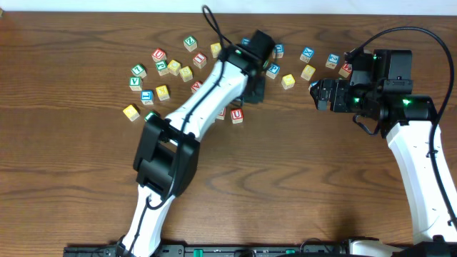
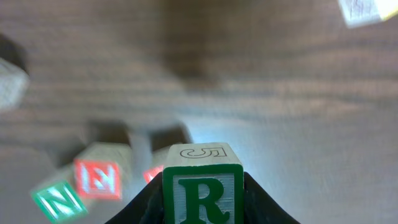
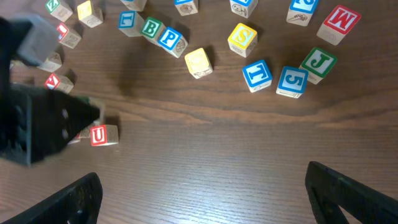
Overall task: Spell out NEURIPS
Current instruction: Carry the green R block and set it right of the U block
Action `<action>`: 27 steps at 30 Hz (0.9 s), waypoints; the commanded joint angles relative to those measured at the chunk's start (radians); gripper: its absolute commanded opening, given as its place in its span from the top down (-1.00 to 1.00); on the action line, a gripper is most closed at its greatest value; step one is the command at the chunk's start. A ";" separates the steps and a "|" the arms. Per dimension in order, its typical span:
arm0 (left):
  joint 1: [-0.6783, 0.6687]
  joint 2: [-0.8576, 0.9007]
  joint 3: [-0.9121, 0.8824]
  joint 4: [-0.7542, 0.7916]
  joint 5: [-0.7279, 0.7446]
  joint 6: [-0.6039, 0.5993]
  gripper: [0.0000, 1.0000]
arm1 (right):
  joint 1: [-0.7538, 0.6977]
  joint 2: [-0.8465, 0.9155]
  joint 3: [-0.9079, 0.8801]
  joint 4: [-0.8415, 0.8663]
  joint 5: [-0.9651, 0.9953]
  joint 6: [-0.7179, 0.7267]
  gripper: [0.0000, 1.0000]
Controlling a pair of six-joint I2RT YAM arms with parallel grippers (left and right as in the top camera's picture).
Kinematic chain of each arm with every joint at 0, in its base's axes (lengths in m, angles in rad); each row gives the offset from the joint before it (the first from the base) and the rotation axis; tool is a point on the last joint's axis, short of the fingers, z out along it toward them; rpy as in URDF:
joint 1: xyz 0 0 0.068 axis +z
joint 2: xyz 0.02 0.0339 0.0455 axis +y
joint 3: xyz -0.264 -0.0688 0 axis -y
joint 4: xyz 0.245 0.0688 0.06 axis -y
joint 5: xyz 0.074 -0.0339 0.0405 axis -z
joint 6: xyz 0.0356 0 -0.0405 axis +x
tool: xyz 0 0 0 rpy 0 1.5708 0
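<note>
**R cube gripped by the left end effector, right end effector spread wide**

The R cube [image 2: 202, 186] is clamped between the two dark fingers [image 2: 144, 205] of the left end effector [image 1: 251, 91], one finger pressed against each side face. The cube is held square. Its green R faces back toward the wrist camera and reads upright, and its top face carries an outlined numeral 5. As a cube it shows no long axis. Its underside does not touch the table [image 1: 321, 185].

Ahead of this end effector and to its left in the wrist view, the green N cube [image 2: 57, 200] and the red E cube [image 2: 97, 178] are seen close together. Both are tilted and blurred. The red U cube [image 3: 99, 135] lies on the table just beside the same end effector, with its letter upright toward the right wrist camera.

The right end effector [image 3: 211, 199] is spread wide with nothing between its fingers, well apart from the left one. Ahead of it on the table are the blue I cube [image 3: 257, 73], the yellow-topped S cube [image 3: 242, 36] and, further to the left, the blue P cube [image 3: 169, 38]. Each rests flat with its letter face up.
</note>
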 commanded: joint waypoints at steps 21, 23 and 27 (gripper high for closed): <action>-0.048 -0.003 -0.212 0.198 -0.013 -0.123 0.33 | 0.006 0.011 0.020 -0.019 -0.003 0.012 -0.99; -0.048 -0.002 -0.215 0.204 -0.031 -0.123 0.33 | 0.006 0.011 0.020 -0.019 -0.003 0.012 -0.99; -0.047 0.002 -0.227 0.227 -0.066 -0.123 0.32 | 0.006 0.011 0.020 -0.019 -0.002 0.012 -0.99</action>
